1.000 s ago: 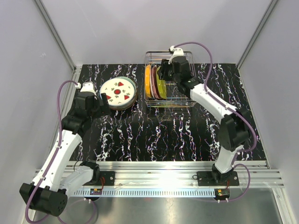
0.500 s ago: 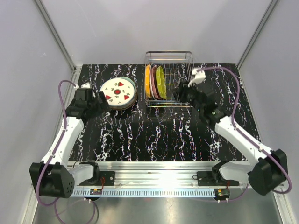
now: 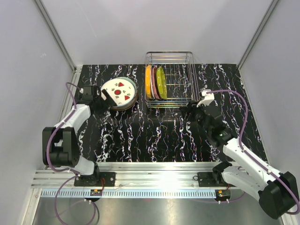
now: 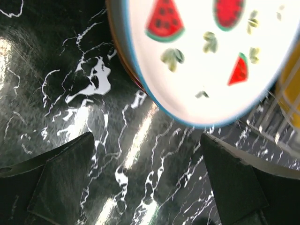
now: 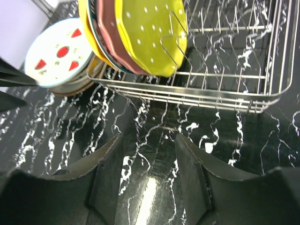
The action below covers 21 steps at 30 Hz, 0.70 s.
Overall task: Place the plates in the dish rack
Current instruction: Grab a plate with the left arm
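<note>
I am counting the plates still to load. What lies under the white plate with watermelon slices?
Under the watermelon plate sit more stacked plates; only their brownish edges show. Their number and patterns are covered.

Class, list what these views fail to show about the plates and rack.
Top view: the plates under the watermelon plate, which covers them.
Left wrist: that plate, blurred and cut by the top edge.
Right wrist: the pink plate's face, behind the yellow plate; the dish rack's far end, cut off.
</note>
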{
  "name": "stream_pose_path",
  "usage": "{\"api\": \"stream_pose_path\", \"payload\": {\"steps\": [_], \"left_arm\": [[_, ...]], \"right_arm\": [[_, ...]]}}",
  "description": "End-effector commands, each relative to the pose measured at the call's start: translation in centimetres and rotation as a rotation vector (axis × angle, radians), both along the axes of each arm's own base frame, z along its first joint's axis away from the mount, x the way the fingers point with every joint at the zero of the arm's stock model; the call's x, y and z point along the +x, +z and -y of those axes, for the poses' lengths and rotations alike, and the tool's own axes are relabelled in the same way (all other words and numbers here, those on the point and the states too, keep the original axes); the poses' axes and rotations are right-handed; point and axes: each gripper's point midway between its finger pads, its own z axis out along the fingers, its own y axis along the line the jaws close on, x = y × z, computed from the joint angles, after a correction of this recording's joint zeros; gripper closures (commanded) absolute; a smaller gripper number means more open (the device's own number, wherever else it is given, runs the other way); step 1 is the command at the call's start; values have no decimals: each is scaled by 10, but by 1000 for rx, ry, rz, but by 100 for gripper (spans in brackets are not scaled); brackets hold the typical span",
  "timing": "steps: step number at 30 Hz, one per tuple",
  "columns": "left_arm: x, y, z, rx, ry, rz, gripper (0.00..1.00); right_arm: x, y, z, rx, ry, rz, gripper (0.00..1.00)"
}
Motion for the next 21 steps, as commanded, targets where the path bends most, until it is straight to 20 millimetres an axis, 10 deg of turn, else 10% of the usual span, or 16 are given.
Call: {"api": "stream_pose_path", "payload": {"steps": [1,17,21], "left_arm": [[43,27,4,-79,40,119,3],[81,1,-38,-123,143,111,27],[87,-8,-34,-154,132,112,49]], "right_arm": [[4,26,1,62,-26,80,46],[5,24,3,60,-38,82,52],[5,24,4,58,-40,82,52]]}}
